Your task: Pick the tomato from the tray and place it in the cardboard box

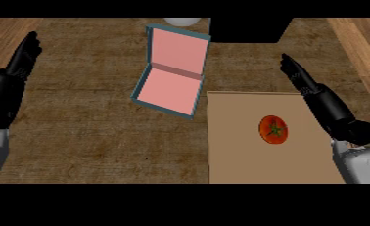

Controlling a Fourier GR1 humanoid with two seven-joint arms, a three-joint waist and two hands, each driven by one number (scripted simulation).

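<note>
A red tomato with a green stem lies on a flat tan tray at the lower right. The box sits left of the tray, lid swung open, pink inside with a teal rim. My right hand hovers over the tray's right edge, fingers straight and pointing away, to the right of the tomato and not touching it. At the far left edge my left hand rests open with fingers up, far from the box.
The counter is dark wood. A black block stands at the back centre-right. A white round object peeks in at the back, just behind the box lid.
</note>
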